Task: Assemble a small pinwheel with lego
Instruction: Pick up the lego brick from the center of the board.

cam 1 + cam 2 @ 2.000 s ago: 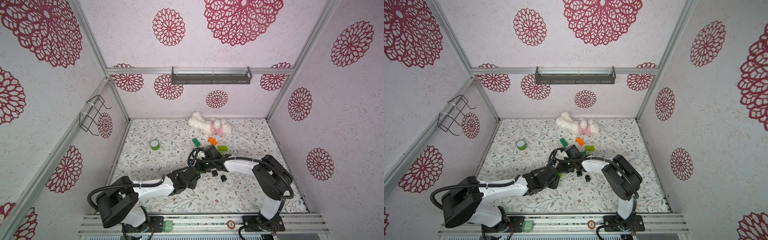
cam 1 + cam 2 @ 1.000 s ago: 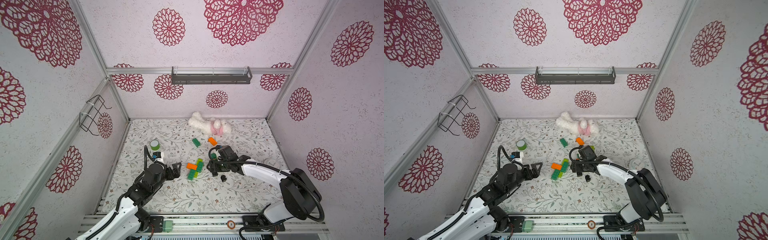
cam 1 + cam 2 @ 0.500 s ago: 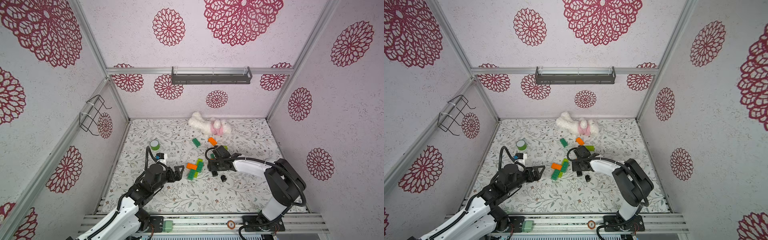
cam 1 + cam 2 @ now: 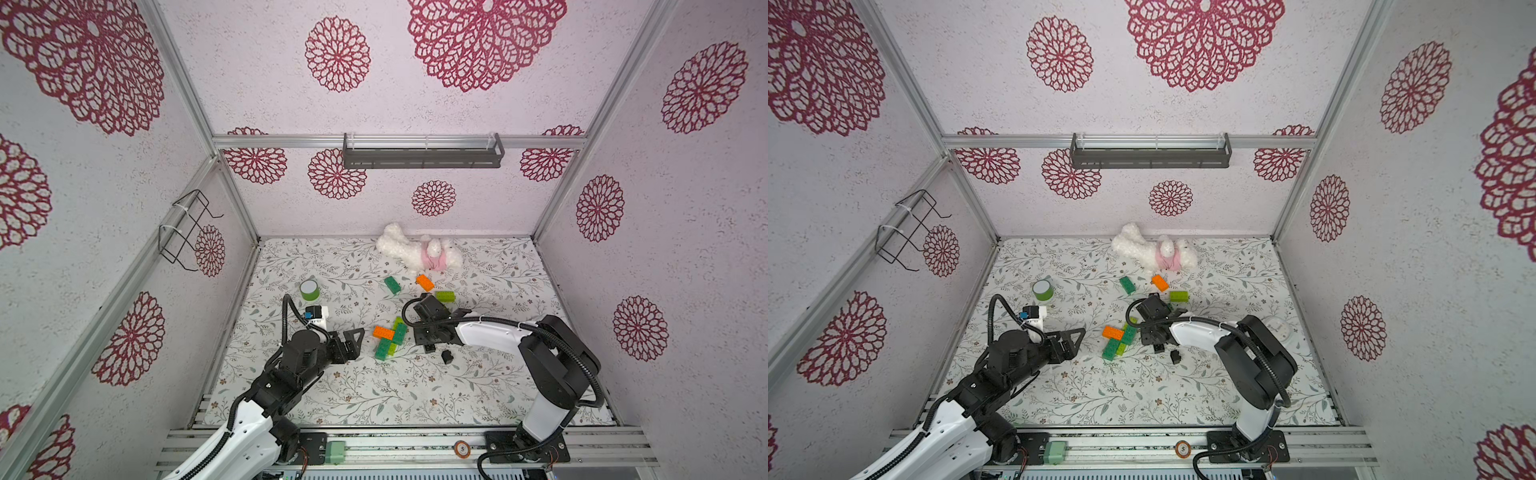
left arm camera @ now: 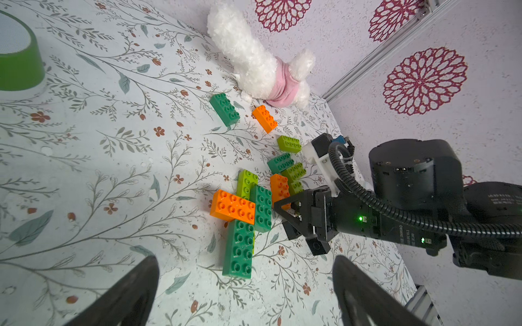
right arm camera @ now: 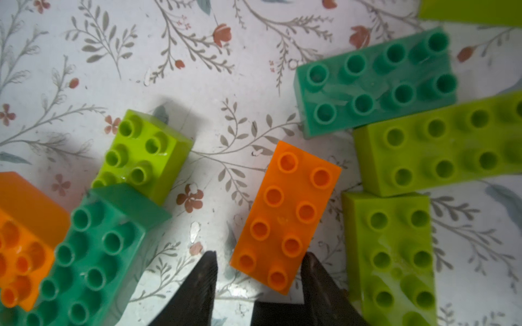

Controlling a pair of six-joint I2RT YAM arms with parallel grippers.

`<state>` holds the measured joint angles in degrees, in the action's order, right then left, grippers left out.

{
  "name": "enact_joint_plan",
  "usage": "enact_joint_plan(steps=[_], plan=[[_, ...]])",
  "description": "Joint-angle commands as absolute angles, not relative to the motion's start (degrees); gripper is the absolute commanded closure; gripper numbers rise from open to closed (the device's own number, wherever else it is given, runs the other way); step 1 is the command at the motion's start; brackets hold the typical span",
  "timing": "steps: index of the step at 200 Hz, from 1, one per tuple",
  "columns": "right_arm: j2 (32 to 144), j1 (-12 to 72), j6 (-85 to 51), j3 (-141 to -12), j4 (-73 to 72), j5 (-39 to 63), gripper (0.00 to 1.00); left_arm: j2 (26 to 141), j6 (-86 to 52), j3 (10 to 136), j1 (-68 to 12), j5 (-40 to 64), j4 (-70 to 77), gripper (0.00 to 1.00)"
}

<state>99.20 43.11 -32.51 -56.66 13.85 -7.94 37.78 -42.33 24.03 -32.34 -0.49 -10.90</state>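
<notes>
A partly joined lego cluster (image 4: 388, 338) lies mid-table: an orange brick (image 5: 233, 207) sits across two dark green ones (image 5: 240, 248) and a lime one. My right gripper (image 6: 261, 282) hangs low just right of it. Its jaws are open on either side of a loose orange brick (image 6: 285, 214), with a gap on one side. Lime (image 6: 395, 254) and dark green bricks (image 6: 375, 81) lie beside it. Two black square pieces (image 4: 446, 356) lie by the right wrist. My left gripper (image 5: 244, 296) stands wide open and empty, left of the cluster.
Loose dark green (image 4: 392, 285), orange (image 4: 424, 282) and lime (image 4: 445, 296) bricks lie further back. A white plush toy (image 4: 419, 253) lies at the back wall, and a green tape roll (image 4: 309, 289) stands back left. A wire rack (image 4: 187, 228) hangs on the left wall.
The left arm has drawn back from the centre to the left and stays open. The right gripper has shifted left toward the cluster, and its jaws have narrowed around the loose orange brick.
</notes>
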Motion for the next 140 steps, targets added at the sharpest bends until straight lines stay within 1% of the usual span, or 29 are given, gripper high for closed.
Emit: enact_joint_plan(steps=[1, 9, 21, 56, 93, 129, 140], plan=[[99.4, 43.4, -34.0, -56.6, 14.2, -10.8, 0.51, 37.4, -43.1, 23.0, -31.8, -0.8, -10.5, 0.03], [99.5, 43.4, -34.1, -56.6, 14.3, -11.2, 0.54, 37.3, -43.1, 23.0, -31.8, -0.8, -10.4, 0.03], [99.4, 43.5, -34.7, -56.5, 14.6, -12.2, 0.55, 37.2, -43.2, 22.9, -31.8, -0.7, -10.5, 0.03], [99.4, 43.4, -35.7, -56.2, 15.7, -14.3, 0.52, 37.1, -43.7, 22.8, -31.8, -0.7, -10.2, 0.03], [99.7, 43.4, -35.8, -55.6, 14.1, -12.2, 0.51, 37.2, -43.9, 22.9, -31.7, 0.0, -9.9, 0.03], [100.5, 43.4, -36.4, -55.4, 13.2, -12.0, 0.55, 37.0, -44.2, 23.0, -31.7, 0.2, -10.1, 0.03], [100.4, 43.4, -36.5, -55.2, 12.8, -12.1, 0.57, 37.0, -44.2, 23.0, -31.7, 0.3, -10.1, 0.03]])
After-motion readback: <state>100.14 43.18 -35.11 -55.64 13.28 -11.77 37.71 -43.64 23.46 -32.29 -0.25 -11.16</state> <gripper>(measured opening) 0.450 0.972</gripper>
